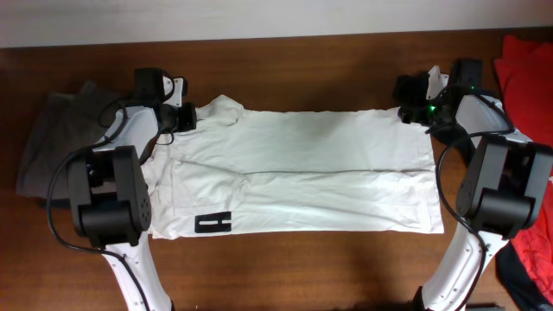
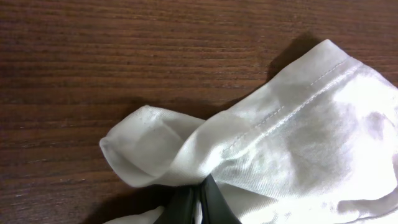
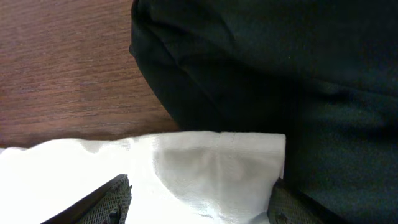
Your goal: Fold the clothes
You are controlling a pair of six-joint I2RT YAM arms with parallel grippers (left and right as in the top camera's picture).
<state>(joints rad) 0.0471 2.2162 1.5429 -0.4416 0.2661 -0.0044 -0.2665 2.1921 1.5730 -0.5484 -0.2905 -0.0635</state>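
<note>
One white garment (image 1: 328,173) lies flat on the wooden table (image 1: 302,268), black lettering (image 1: 213,223) at its near edge. At the far left corner the left gripper (image 2: 200,208) pinches a fold tight. At the far right corner the right gripper (image 3: 199,193) stands spread, seemingly astride the hem, beside a black garment (image 3: 280,74).

Both arms are the same build tbh: the left arm (image 1: 108,194) and right arm (image 1: 505,186) are stacks of chunky matte black joint housings, part rounded, part boxy, with smooth white links (image 1: 130,269) down near the base. A thin black cable (image 1: 52,203) loops out beside each one. There are white brackets (image 1: 179,86) up at the wrists, plus a tiny green light (image 1: 429,110) on the right one. The left fingers (image 2: 214,208) look glossy black. The right fingers (image 3: 112,202) seem dark with a grainy pad, hard to tell this close.
</note>
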